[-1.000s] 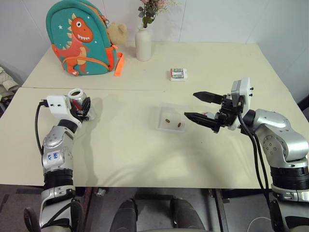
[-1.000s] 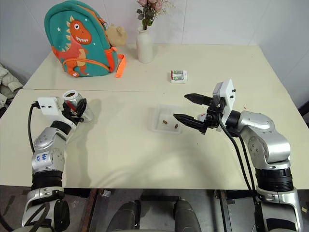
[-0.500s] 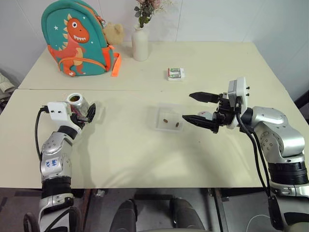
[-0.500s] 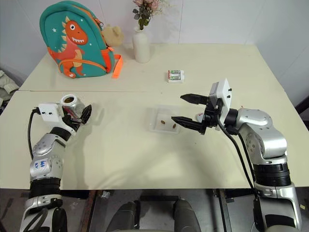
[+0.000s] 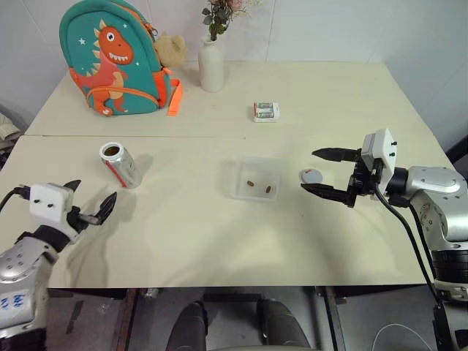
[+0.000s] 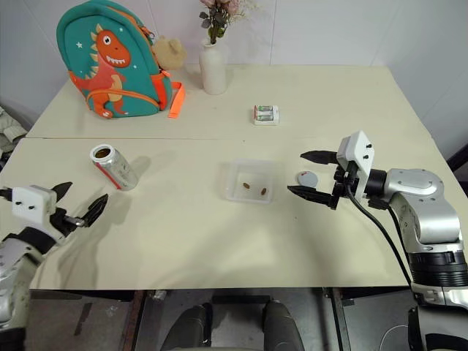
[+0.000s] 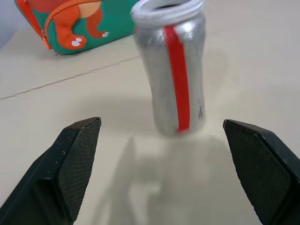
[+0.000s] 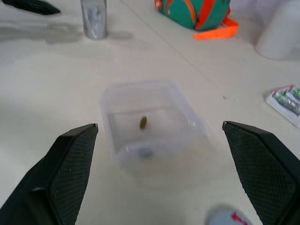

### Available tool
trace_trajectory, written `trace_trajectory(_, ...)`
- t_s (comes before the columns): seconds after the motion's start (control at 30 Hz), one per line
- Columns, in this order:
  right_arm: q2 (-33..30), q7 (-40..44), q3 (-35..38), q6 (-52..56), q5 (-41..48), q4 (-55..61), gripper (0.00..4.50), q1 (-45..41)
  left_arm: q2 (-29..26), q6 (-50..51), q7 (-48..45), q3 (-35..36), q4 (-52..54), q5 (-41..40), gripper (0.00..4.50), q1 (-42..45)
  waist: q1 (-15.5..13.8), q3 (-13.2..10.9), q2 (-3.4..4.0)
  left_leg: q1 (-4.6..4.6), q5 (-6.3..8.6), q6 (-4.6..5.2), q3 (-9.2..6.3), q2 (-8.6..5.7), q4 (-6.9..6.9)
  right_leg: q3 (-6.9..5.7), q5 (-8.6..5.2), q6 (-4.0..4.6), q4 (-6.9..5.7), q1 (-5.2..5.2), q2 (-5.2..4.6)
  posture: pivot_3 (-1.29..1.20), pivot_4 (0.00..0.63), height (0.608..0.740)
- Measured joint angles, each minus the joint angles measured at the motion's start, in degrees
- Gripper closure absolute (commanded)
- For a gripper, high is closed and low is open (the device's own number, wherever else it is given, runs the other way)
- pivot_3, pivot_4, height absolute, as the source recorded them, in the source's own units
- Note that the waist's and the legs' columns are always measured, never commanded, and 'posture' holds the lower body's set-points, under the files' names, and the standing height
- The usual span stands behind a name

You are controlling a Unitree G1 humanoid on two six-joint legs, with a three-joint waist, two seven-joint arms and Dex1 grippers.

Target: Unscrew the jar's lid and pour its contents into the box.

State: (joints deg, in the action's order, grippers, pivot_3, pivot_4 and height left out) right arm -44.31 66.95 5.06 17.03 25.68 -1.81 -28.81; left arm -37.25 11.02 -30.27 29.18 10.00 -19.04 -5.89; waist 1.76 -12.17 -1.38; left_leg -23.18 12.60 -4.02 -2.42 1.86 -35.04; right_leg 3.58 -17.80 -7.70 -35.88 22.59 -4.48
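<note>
I see the jar [image 5: 121,164] standing open-mouthed and upright on the left part of the table [image 5: 190,241], silver with a red stripe; I can read no writing on it. My left gripper [image 5: 91,210] is near it, apart from it, fingers spread wide and holding nothing. The box [image 5: 254,179] sits mid-table with two brown pieces [image 5: 260,186] inside. The lid [image 5: 312,176] lies flat just right of the box, a red mark on it. My right gripper [image 5: 326,171] hovers around the lid, jaws wide, empty. Behind are a green-and-white packet [image 5: 268,111], its print unreadable, a white vase [image 5: 210,66] and a dinosaur backpack [image 5: 113,59].
</note>
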Motion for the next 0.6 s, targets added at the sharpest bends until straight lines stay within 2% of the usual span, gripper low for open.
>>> trace_trajectory(0.03, -0.35, 0.42, -0.03, -0.60, -0.42, -0.34, 0.00, 0.03, -0.88, -0.59, -2.21, 0.00, 1.43, -0.51, 0.05, -1.40, -0.04, 0.00, 0.01, 0.00, 0.00, 0.00, 0.05, -0.01, 0.01, 0.00, -0.04, 0.08, 0.02, 0.00, -0.04, 0.00, 0.150, 0.740)
trace_trajectory(0.1, -1.18, 1.22, -0.10, -1.46, -1.44, -0.60, 0.00, 0.30, -2.46, -1.71, -6.86, -0.04, 3.89, -2.20, 0.05, -1.95, -0.21, -0.01, 0.01, -0.01, 0.00, 0.00, 0.06, 0.00, 0.00, -0.02, -0.37, 0.76, 0.05, 0.00, -0.05, 0.00, 0.150, 0.740)
trace_trajectory(0.3, -2.18, 2.44, 0.35, -1.90, -1.48, -0.19, 0.00, 1.12, -8.60, -4.12, -16.41, -3.78, 6.54, -4.36, 0.05, 4.22, -0.17, 0.00, 0.02, -0.01, -0.03, 0.04, 0.13, -0.01, -0.03, 0.00, -0.33, 0.80, 0.23, -0.09, -0.07, 0.00, 0.150, 0.740)
trace_trajectory(0.4, -2.89, 2.45, 1.58, -1.72, -1.05, 2.42, 0.00, 3.45, -9.03, -3.89, -19.55, -9.04, 2.28, -4.43, 0.05, 14.94, -0.23, -0.01, 0.02, 0.00, -0.05, 0.07, 0.07, 0.02, -0.03, -0.04, -0.25, 0.66, 0.10, -0.05, -0.01, 0.00, 0.150, 0.740)
trace_trajectory(0.43, -2.89, 2.43, 1.63, -1.69, -0.91, 3.43, 0.00, 3.65, -9.22, -3.74, -20.19, -10.01, 1.31, -4.43, 0.05, 17.11, -0.22, -0.01, 0.02, 0.00, -0.05, 0.07, 0.07, 0.01, -0.03, -0.03, -0.02, 0.23, 0.04, -0.05, -0.01, 0.00, 0.150, 0.740)
trace_trajectory(0.47, -2.89, 2.35, 1.84, -1.67, -0.75, 4.26, 0.00, 4.10, -9.31, -3.50, -20.86, -10.87, 0.38, -4.43, 0.05, 18.76, -0.03, -0.01, 0.04, 0.02, -0.04, 0.06, 0.10, 0.01, -0.02, -0.01, 0.22, -0.22, 0.05, -0.05, -0.01, 0.00, 0.150, 0.740)
trace_trajectory(0.6, -2.91, 1.75, 2.28, -1.21, -0.38, 5.00, 0.00, 6.80, -9.22, -3.01, -23.12, -13.58, -1.31, -4.42, 0.05, 19.50, 0.70, -0.01, 0.03, -0.01, 0.06, 0.13, 0.11, 0.03, 0.04, -0.01, 0.18, -0.23, 0.03, 0.04, 0.00, 0.00, 0.150, 0.740)
